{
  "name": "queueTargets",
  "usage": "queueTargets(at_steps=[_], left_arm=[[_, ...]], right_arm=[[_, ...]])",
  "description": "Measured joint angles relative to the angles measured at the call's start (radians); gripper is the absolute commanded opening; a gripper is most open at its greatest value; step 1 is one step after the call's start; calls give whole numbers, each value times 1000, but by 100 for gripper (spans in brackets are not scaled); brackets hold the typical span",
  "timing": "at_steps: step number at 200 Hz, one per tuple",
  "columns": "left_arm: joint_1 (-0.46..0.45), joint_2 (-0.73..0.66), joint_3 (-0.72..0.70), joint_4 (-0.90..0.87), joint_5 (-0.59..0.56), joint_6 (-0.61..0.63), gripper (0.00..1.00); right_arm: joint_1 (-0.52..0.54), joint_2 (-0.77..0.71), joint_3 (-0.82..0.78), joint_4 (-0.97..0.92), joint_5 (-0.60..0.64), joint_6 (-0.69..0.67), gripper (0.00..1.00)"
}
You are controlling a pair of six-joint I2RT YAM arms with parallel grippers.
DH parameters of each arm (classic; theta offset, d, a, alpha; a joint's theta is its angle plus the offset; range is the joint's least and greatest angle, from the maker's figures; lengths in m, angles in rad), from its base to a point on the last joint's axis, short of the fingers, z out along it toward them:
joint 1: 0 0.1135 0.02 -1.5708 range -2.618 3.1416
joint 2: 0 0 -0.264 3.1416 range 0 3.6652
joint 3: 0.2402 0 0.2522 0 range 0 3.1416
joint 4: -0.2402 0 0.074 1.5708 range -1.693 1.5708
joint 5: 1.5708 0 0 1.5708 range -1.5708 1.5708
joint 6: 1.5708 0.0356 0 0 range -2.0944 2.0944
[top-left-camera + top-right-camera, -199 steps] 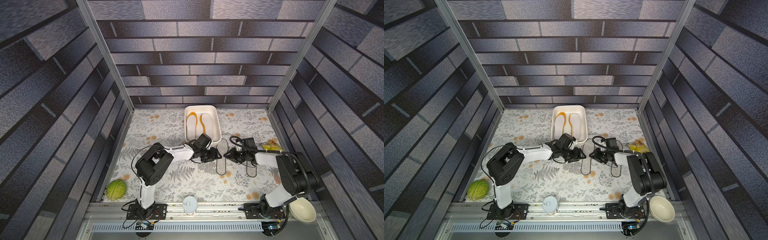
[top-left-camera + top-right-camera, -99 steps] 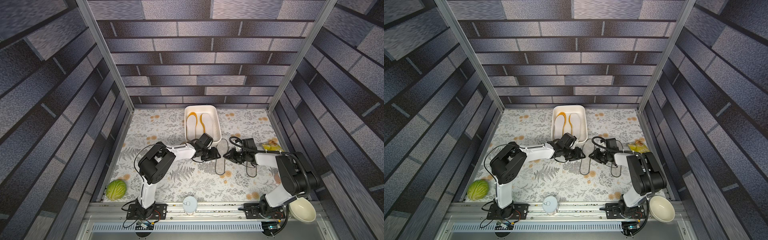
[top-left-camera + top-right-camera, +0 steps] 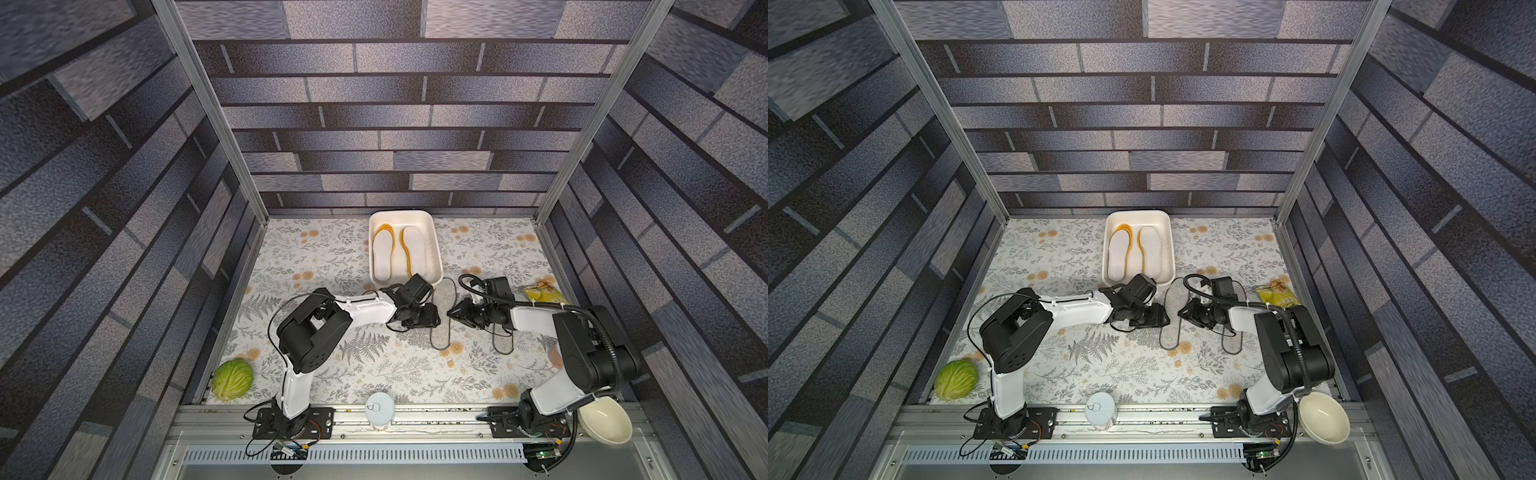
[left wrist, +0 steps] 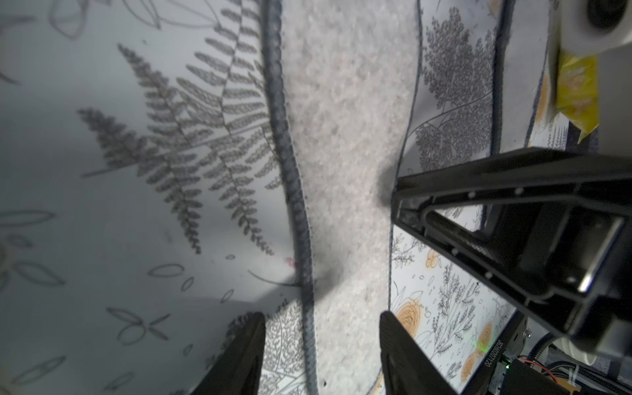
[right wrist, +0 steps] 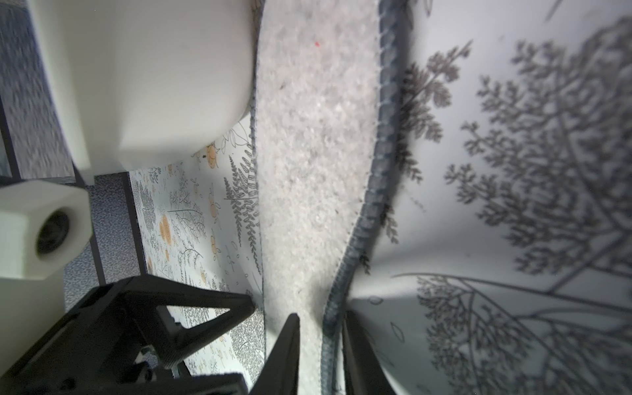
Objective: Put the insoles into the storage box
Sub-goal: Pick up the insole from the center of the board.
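A grey felt insole (image 3: 444,291) with dark edging lies just right of the storage box (image 3: 433,237), its toe against the box's corner (image 5: 154,85). My right gripper (image 5: 319,323) is part open astride the insole's stitched edge (image 5: 372,191), which lies on the table. My left gripper (image 4: 319,319) is open astride the opposite edge (image 4: 297,205) without pinching it. In both top views the grippers (image 3: 436,320) (image 3: 451,312) face each other across this insole. A second grey insole (image 3: 503,343) lies under my right arm. Two white insoles (image 3: 382,249) over orange ones rest in the box.
A cabbage (image 3: 232,379) sits at the front left. A white can (image 3: 379,409) stands on the front rail, and a cream bowl (image 3: 604,422) at the front right. A yellow packet (image 3: 544,295) lies by the right wall.
My left arm has edged lower, keeping its open jaws over the grey insole's edge. The right gripper has stayed in place, part open.
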Motion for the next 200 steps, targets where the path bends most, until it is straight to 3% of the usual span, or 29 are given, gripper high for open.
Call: queueTargets(at_steps=[53, 200], left_arm=[[-65, -46, -34, -53, -102, 0, 59], [-71, -4, -77, 205, -98, -47, 58]], right_arm=[[0, -7, -5, -5, 0, 0, 25], [0, -13, -64, 84, -63, 37, 25]])
